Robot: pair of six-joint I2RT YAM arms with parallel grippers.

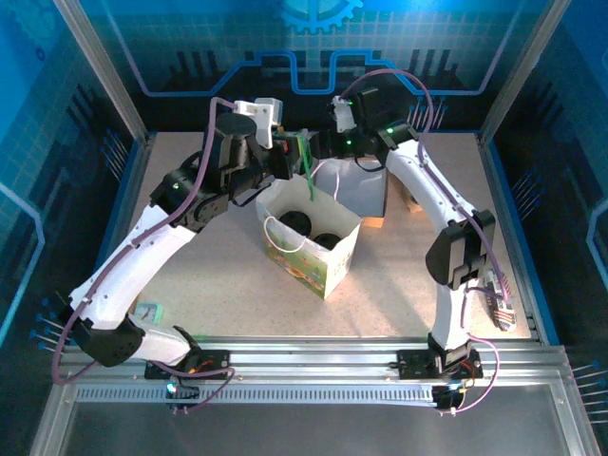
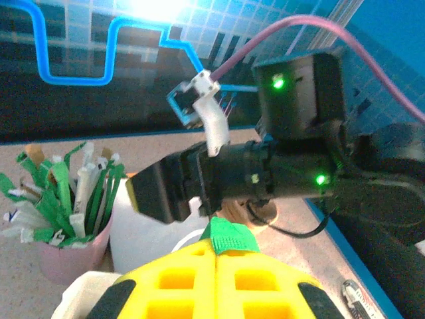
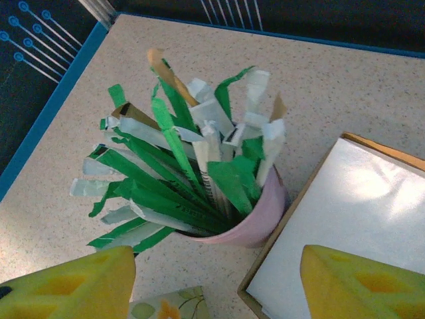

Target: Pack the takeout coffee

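Closest in, top view: both arm bases sit at 6 o'clock on the table (image 1: 190,304) edge. At table ctr stands the white paper bag (image 1: 332,266), mouth open. Down inside it are two dark round tops. One reads as the black lid of the takeout coffee (image 1: 294,224), w/ the other dark round shape (image 1: 330,238) just at its 4 o'clock; can't tell them apart for sure.

Over the bag's 12 o'clock rim hangs the left gripper (image 2: 216,259), yellow fingers (image 2: 172,282) pressed together on a green-wrapped stick (image 2: 229,236).

Farther back, approx 1 o'clock from the bag, is the right gripper (image 3: 216,256), spread wide. Its fingers (image 3: 73,286) sit above and short of the pink cup (image 3: 255,222), which is crammed w/ green-and-white sticks (image 3: 176,179). A flat white box (image 3: 352,212) w/ a brown edge lies just beside the cup at its 3 o'clock.
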